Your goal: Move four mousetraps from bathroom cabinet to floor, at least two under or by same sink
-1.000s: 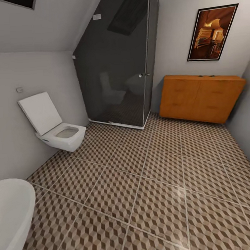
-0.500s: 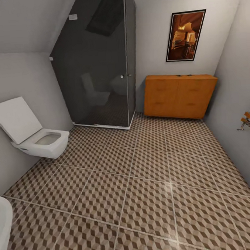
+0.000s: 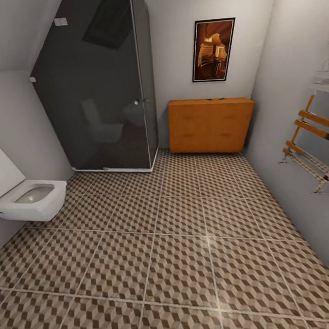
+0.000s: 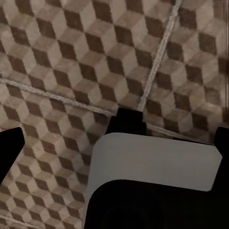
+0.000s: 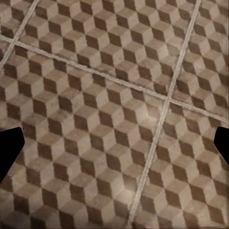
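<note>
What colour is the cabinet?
Orange-brown wood, clearest in the head view: the cabinet.

The right wrist camera looks down on the floor (image 5: 114, 95), tiles printed with brown, beige and white cubes. Pale grout lines (image 5: 164, 102) cross it, two meeting toward one side (a soft sheen lies on the tile just there). Two dark fingertips (image 5: 9, 148) of the right gripper (image 5: 114, 148) poke in at opposite edges, wide apart, with nothing between them but tile.
</note>
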Controlling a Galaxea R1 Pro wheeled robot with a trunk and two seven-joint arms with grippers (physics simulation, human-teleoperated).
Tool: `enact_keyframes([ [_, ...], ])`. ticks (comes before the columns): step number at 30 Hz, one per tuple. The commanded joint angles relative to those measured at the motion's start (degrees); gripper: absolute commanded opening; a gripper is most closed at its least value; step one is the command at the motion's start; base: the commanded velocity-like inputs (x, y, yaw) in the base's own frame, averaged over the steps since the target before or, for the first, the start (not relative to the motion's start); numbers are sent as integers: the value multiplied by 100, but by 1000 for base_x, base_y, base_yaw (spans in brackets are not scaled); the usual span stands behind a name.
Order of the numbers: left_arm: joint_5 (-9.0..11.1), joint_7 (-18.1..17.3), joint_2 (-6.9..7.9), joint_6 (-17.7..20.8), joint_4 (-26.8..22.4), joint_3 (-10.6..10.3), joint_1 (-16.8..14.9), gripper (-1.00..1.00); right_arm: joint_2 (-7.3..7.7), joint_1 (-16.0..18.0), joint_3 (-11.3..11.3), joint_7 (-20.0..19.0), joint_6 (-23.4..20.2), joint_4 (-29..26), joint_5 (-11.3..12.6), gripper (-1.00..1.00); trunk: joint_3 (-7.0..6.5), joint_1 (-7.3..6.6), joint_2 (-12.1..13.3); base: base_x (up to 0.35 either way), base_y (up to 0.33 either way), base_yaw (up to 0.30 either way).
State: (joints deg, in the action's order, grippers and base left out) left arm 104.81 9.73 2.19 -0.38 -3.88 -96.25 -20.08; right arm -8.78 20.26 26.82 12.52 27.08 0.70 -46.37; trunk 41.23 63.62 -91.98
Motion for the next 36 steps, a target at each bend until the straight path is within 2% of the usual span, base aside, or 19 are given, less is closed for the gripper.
enact_keyframes([
  [1, 31, 47, 5, -5, -29, -43, -4, 100, -1, 4, 33, 40, 7, 8, -61, 100, 5, 0, -2, 0, 0, -285],
  [25, 31, 47, 0, -6, -26, -43, -4, 100, -1, 4, 33, 40, 7, 9, -62, 100, 5, 0, -2, 0, 0, -284],
  [36, 30, 39, 33, 19, -21, -43, -4, 100, -16, 4, 29, 38, 7, 4, -65, 100, 5, 0, -2, 234, 0, -35],
])
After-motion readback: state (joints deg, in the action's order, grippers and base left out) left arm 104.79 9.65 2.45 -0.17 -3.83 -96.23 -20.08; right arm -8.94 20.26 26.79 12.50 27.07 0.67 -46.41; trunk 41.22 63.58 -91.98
